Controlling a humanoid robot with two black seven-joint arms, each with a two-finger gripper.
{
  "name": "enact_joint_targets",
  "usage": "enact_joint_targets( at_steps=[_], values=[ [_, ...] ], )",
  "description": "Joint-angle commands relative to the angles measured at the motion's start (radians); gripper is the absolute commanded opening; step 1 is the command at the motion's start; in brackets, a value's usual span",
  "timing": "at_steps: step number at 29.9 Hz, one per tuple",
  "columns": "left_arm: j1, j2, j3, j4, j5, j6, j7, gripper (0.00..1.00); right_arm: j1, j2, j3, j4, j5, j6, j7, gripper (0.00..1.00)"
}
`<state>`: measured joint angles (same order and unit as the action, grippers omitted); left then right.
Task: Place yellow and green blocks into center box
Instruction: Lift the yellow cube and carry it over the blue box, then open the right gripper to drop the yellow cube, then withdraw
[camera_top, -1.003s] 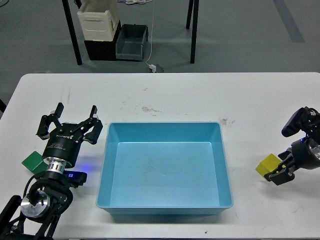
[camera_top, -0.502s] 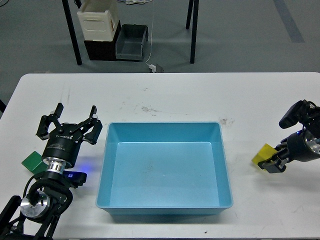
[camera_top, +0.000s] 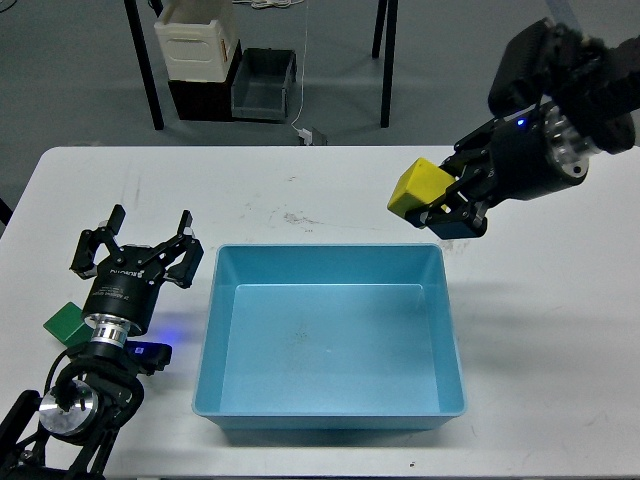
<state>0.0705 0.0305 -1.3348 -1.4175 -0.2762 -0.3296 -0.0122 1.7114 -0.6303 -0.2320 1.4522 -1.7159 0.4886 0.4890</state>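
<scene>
My right gripper (camera_top: 440, 201) is shut on the yellow block (camera_top: 418, 187) and holds it in the air above the far right corner of the light blue box (camera_top: 330, 410), which sits in the middle of the white table and is empty. My left gripper (camera_top: 135, 244) is open and empty at the box's left side. The green block (camera_top: 63, 321) lies on the table left of my left arm, partly hidden behind it.
The white table (camera_top: 330, 190) has scuff marks behind the box. Beyond its far edge stand black table legs, a cream crate (camera_top: 196, 40) and a grey bin (camera_top: 263, 84) on the floor.
My right gripper has lifted the yellow block off the table at the right and carried it up and left toward the box's far right corner. The left arm has not moved.
</scene>
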Motion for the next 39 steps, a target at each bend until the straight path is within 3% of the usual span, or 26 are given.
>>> enact_joint_targets(
  at_steps=[1,9,16,18,19,21,22,26,29,31,33,35,39],
  values=[
    [0.0,0.0,0.0,0.0,0.0,0.0,0.0,1.0,0.03,0.148,-0.081,-0.009,-0.011,0.0,0.0,0.04],
    [-0.031,0.043,-0.03,-0.006,-0.001,-0.002,0.002,1.0,-0.062,0.426,-0.174,-0.168,-0.017,0.0,0.0,0.05],
    [-0.069,0.14,-0.026,-0.005,0.0,0.007,0.017,1.0,-0.182,0.56,-0.176,-0.331,-0.019,0.0,0.0,0.09],
    [-0.08,0.173,-0.026,-0.005,0.002,0.021,0.02,1.0,-0.206,0.573,-0.176,-0.349,-0.018,0.0,0.0,0.21],
    [-0.086,0.196,-0.023,-0.001,0.003,0.027,0.021,1.0,-0.223,0.578,-0.174,-0.361,-0.018,0.0,0.0,0.34],
    [-0.101,0.256,-0.015,-0.001,0.008,0.029,0.038,1.0,-0.265,0.583,-0.162,-0.387,-0.016,0.0,0.0,0.74],
    [-0.106,0.285,-0.012,-0.001,0.011,0.029,0.054,1.0,-0.282,0.583,-0.156,-0.398,-0.011,0.0,0.0,0.9],
    [-0.127,0.408,-0.014,-0.004,0.038,0.006,0.161,1.0,-0.299,0.578,-0.155,-0.398,-0.007,0.0,0.0,0.96],
    [-0.156,0.489,-0.021,-0.003,0.147,-0.055,0.179,1.0,-0.297,0.569,-0.15,-0.397,-0.004,0.0,0.0,0.97],
    [-0.182,0.538,-0.033,0.0,0.273,-0.11,0.169,1.0,-0.296,0.546,-0.129,-0.388,-0.002,0.0,0.0,0.97],
    [-0.21,0.578,-0.056,0.005,0.403,-0.159,0.124,1.0,-0.306,0.505,-0.057,-0.38,-0.001,-0.04,0.0,0.97],
    [-0.235,0.627,-0.073,0.026,0.549,-0.159,0.046,0.99,-0.349,0.472,0.057,-0.378,-0.001,-0.132,0.0,0.97],
    [-0.303,0.713,-0.073,0.067,0.803,-0.159,-0.102,0.99,-0.453,0.427,0.235,-0.342,-0.001,-0.212,0.0,0.98]
  ],
)
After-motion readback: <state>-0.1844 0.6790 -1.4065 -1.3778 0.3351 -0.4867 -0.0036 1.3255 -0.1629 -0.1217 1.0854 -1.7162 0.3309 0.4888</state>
